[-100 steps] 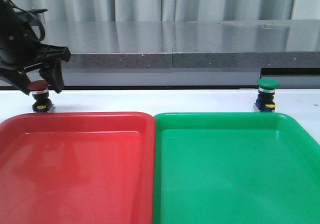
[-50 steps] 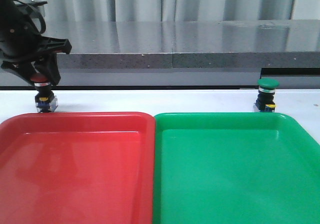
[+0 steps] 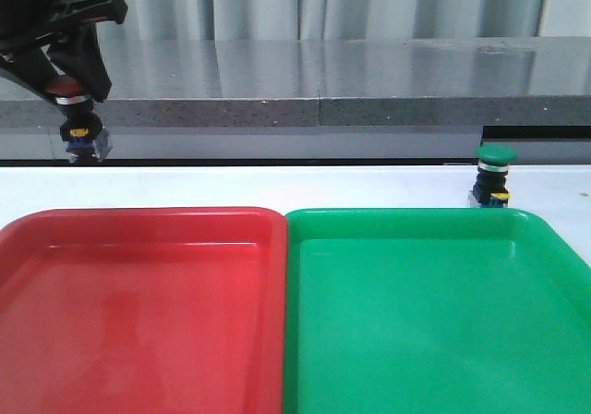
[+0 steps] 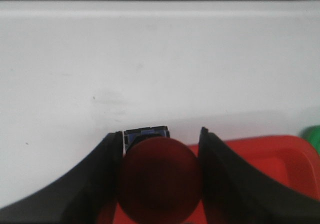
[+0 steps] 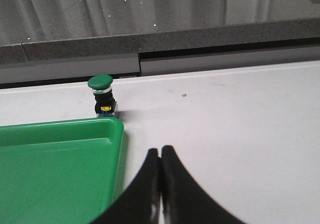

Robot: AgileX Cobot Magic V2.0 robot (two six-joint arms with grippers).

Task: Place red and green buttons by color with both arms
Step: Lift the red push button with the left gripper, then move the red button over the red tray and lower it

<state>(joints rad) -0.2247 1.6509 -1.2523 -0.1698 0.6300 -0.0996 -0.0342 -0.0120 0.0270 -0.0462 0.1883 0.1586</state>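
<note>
The left end effector [image 3: 69, 81] is clamped on the red button [image 3: 66, 88], holding it in the air above the white bench [image 3: 277, 185], behind the red tray [image 3: 138, 303]. The green button [image 3: 494, 176] stands on the bench just behind the green tray [image 3: 434, 312]. The right end effector [image 5: 160, 156] hangs with its fingers pressed together, gripping nothing.

table [image 3: 277, 183]: white | red tray [image 3: 138, 312]: touching green tray's left edge | green tray [image 3: 434, 312]: front | green button [image 3: 492, 176]: upright, just behind green tray's far right corner

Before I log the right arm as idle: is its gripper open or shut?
Shut. The right gripper shows its fingers pressed together, holding nothing; the green button stands apart on the table.
</note>
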